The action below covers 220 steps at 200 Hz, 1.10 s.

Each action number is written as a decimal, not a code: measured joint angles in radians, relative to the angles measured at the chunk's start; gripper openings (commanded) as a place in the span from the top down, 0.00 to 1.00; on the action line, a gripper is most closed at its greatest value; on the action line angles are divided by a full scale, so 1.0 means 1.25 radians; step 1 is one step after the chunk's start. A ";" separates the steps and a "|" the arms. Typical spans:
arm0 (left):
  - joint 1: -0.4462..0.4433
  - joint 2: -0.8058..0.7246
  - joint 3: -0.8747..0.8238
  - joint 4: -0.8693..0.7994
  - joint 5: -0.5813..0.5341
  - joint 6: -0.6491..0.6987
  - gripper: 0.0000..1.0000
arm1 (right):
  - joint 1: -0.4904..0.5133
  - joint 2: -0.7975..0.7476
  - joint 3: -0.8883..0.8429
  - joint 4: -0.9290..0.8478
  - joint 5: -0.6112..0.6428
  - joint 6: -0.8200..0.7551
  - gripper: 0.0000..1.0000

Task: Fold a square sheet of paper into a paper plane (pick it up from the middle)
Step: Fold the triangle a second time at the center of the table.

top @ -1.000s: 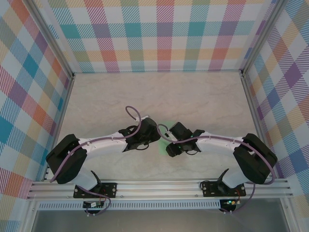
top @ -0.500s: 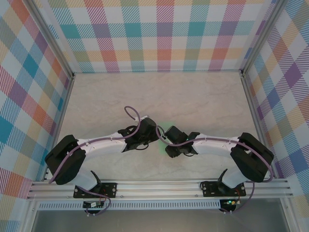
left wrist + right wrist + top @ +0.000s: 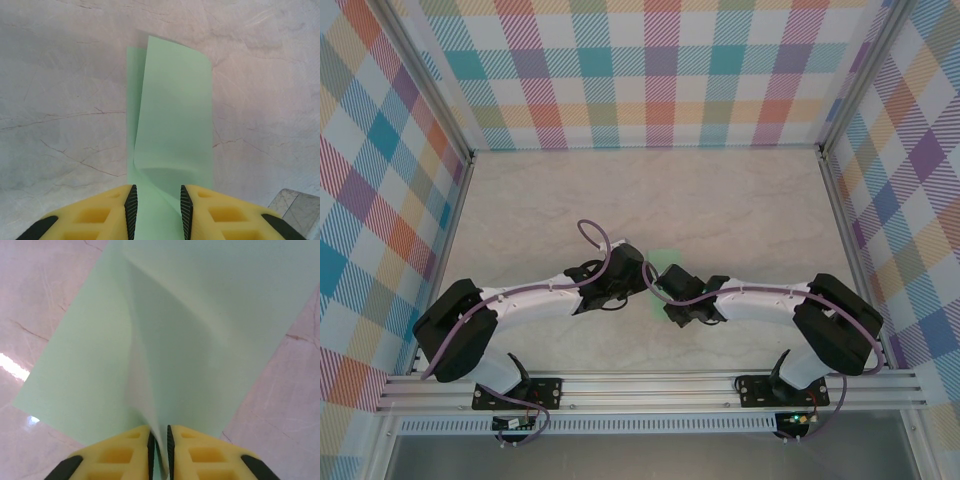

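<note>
Near the middle of the worktop (image 3: 740, 200), toward its near edge, both arms meet over the paper plane (image 3: 172, 115). The right gripper (image 3: 159, 445) pinches its raised crease; the left gripper (image 3: 157, 205) hovers part open above the paper.

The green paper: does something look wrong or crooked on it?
Nothing torn or spilled. The green paper is pinched up into a ridge by the right tool, and its folded flap lies slightly askew, uncovering a strip along its left edge.
</note>
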 measured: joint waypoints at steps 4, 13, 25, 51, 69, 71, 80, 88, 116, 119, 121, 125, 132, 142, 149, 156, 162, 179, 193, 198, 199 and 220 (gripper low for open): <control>0.000 0.000 0.000 0.000 0.000 0.000 0.68 | 0.000 0.000 0.000 0.000 0.001 0.000 0.90; 0.000 0.000 0.000 0.000 0.000 0.000 0.68 | 0.001 0.000 0.000 0.000 0.005 0.007 0.92; 0.000 0.000 0.000 0.000 0.000 0.000 0.68 | 0.001 0.000 0.000 0.000 0.008 0.011 0.95; 0.000 0.000 0.000 -0.003 0.000 0.000 0.68 | -0.002 -0.002 0.000 0.000 -0.003 0.017 0.99; 0.000 0.000 0.000 -0.003 0.000 0.001 0.68 | -0.013 -0.012 0.000 -0.001 -0.037 0.021 1.00; 0.000 -0.001 0.000 -0.003 0.000 0.001 0.68 | -0.015 -0.014 0.000 -0.002 -0.042 0.023 1.00; 0.000 -0.002 0.000 -0.003 0.000 0.001 0.68 | -0.025 -0.024 0.000 -0.002 -0.063 0.031 1.00; 0.000 -0.003 0.000 -0.004 0.000 0.001 0.68 | -0.036 -0.035 0.000 -0.002 -0.088 0.036 1.00; 0.000 -0.011 0.000 -0.016 0.001 0.003 0.68 | -0.075 -0.074 0.002 -0.006 -0.161 0.056 1.00; 0.000 -0.012 0.000 -0.018 0.001 0.004 0.68 | -0.079 -0.077 0.004 -0.007 -0.168 0.058 1.00; 0.000 -0.013 0.000 -0.019 0.001 0.004 0.67 | -0.083 -0.079 0.005 -0.009 -0.173 0.060 1.00; 0.000 -0.015 0.000 -0.021 0.001 0.004 0.67 | -0.089 -0.081 0.008 -0.011 -0.183 0.066 1.00; 0.000 -0.019 0.000 -0.021 0.001 0.005 0.67 | -0.099 -0.083 0.013 -0.015 -0.198 0.073 1.00; 0.000 -0.024 0.000 -0.021 0.001 0.009 0.67 | -0.111 -0.083 0.018 -0.018 -0.221 0.088 1.00; 0.000 -0.025 0.001 -0.021 0.002 0.012 0.67 | -0.119 -0.083 0.019 -0.018 -0.234 0.099 1.00; 0.000 -0.025 0.002 -0.020 0.005 0.015 0.67 | -0.126 -0.083 0.019 -0.019 -0.249 0.112 1.00; 0.000 -0.025 0.002 -0.020 0.008 0.017 0.67 | -0.133 -0.083 0.019 -0.019 -0.262 0.121 1.00; 0.001 -0.023 0.002 -0.017 0.024 0.020 0.67 | -0.157 -0.082 0.019 -0.017 -0.301 0.142 1.00; 0.001 -0.016 0.009 -0.016 0.042 0.023 0.68 | -0.181 -0.078 0.019 -0.014 -0.340 0.154 0.99; 0.001 -0.011 0.012 -0.016 0.049 0.025 0.68 | -0.190 -0.077 0.019 -0.012 -0.353 0.156 0.98; 0.001 -0.009 0.013 -0.015 0.051 0.025 0.68 | -0.192 -0.077 0.019 -0.011 -0.356 0.157 0.98; 0.001 0.020 0.025 -0.002 0.084 0.034 0.68 | -0.228 -0.064 0.018 0.000 -0.424 0.158 0.97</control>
